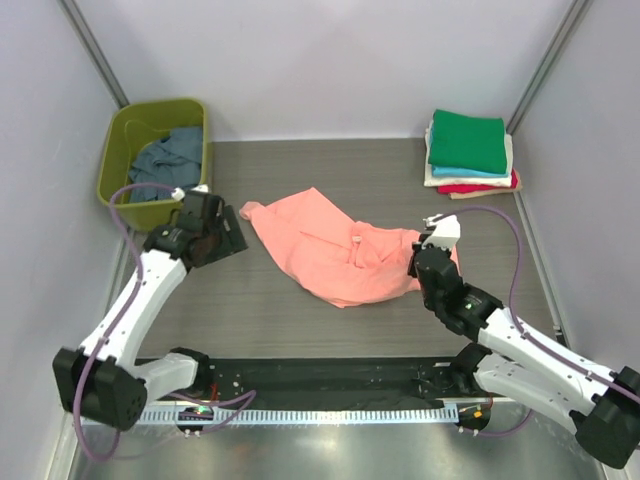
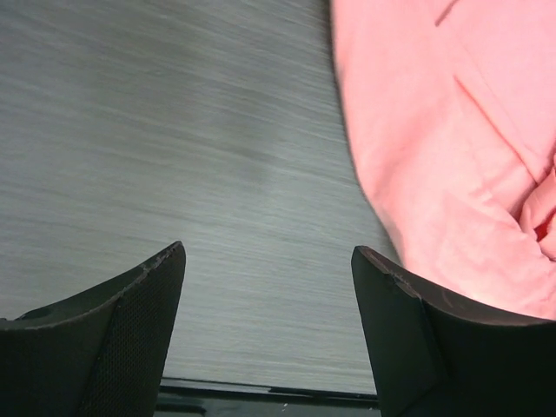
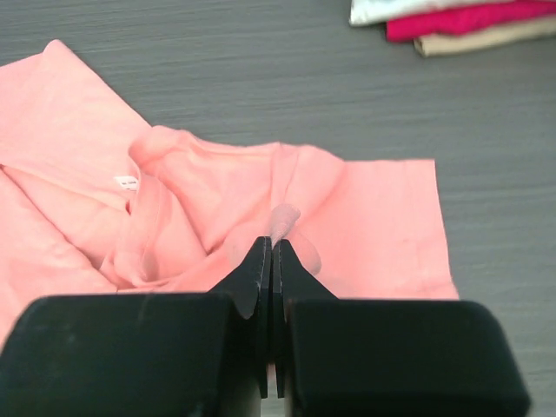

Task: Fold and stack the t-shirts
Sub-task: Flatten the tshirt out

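A crumpled salmon-pink t-shirt (image 1: pixel 330 250) (image 3: pixel 208 187) lies in the middle of the table. My right gripper (image 1: pixel 424 258) (image 3: pixel 274 245) is at the shirt's right edge, shut on a small fold of pink cloth that pokes out between its tips. Left of the shirt (image 2: pixel 452 130), my left gripper (image 1: pixel 218 236) (image 2: pixel 269 252) hangs open over bare table with nothing between its fingers. A stack of folded t-shirts (image 1: pixel 468 150) (image 3: pixel 452 19) sits at the back right, green on top, then teal, cream and red.
An olive-green plastic tub (image 1: pixel 112 175) stands at the back left with a slate-blue t-shirt (image 1: pixel 170 152) bunched inside. White walls close in the table on three sides. A black strip (image 2: pixel 261 395) runs along the near edge.
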Tool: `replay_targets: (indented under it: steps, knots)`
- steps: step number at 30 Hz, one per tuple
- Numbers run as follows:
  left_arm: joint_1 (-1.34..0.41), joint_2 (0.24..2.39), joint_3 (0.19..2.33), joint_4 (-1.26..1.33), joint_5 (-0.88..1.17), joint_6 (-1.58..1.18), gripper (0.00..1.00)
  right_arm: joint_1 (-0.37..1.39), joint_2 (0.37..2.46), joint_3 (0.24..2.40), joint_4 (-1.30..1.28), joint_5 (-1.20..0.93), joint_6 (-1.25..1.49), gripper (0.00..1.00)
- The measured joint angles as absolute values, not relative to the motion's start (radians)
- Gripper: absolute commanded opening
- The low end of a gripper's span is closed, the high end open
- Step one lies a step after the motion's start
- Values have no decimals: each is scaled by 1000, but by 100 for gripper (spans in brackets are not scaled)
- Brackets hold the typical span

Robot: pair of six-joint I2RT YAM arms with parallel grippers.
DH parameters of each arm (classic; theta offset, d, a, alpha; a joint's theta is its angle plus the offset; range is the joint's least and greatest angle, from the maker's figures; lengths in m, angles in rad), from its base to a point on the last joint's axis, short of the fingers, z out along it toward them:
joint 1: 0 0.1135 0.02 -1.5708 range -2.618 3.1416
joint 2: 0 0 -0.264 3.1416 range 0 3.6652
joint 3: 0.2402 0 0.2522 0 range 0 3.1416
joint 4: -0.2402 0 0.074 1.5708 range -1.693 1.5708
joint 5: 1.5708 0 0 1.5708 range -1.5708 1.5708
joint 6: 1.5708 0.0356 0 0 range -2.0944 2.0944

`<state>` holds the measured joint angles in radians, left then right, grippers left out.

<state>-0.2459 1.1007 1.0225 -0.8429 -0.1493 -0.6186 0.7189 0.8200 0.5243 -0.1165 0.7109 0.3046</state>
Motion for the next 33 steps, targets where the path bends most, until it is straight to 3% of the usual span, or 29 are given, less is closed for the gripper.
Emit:
replay_targets:
  steps: [5, 9, 15, 25, 33]
  knots:
    - [-329, 1284, 1076, -744, -191, -691, 72, 719, 775, 510, -176, 740, 457, 1]
    - [-328, 1447, 1132, -677, -250, -733, 79, 719, 695, 491, -248, 805, 558, 1]
    - [-272, 1720, 1332, -606, -285, -770, 78, 718, 531, 454, -295, 833, 613, 1]
    - [-168, 2043, 1563, -577, -278, -784, 73, 719, 577, 454, -332, 773, 660, 1]
    - [-170, 2114, 1633, -570, -278, -782, 60, 719, 623, 455, -332, 770, 661, 1]
